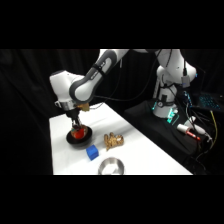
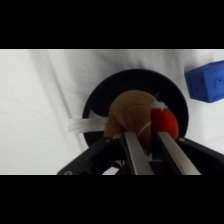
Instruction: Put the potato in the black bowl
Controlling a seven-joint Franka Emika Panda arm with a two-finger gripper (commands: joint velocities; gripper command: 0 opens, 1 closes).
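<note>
Over the white counter (image 1: 140, 150), the arm (image 1: 92, 75) reaches down from the base at upper right, and its pincer (image 1: 76, 125) descends into the black bowl (image 1: 71, 140), which sits toward the 9 o'clock side of the counter in the side view. Clockwise from the bowl, the silver metal bowl (image 1: 110, 166) stands at about 5 o'clock at the near edge, the knobbly brown piece (image 1: 114, 141) lies at about 3 o'clock, and the blue cube (image 1: 92, 152) sits at about 4 o'clock, just beside the bowl rim but apart from it. In the wrist view, the black bowl (image 2: 100, 100) fills the centre, with the blue cube (image 2: 206, 81) at 2 o'clock outside the rim. The potato (image 2: 132, 112) lies within the bowl outline, its red-orange patch at 3 o'clock. The pincer (image 2: 149, 142) fingers (image 2: 134, 152) rise from 6 o'clock, narrowly spread, with the potato between or directly ahead of them; whether they grip it or have let go cannot be determined. Whether the potato rests on the bowl floor or is suspended just above it also cannot be determined. Judged status: transport is complete and the potato is positioned at the target. Remaining, if not done: release the potato and withdraw the pincer upward clear of the rim.
</note>
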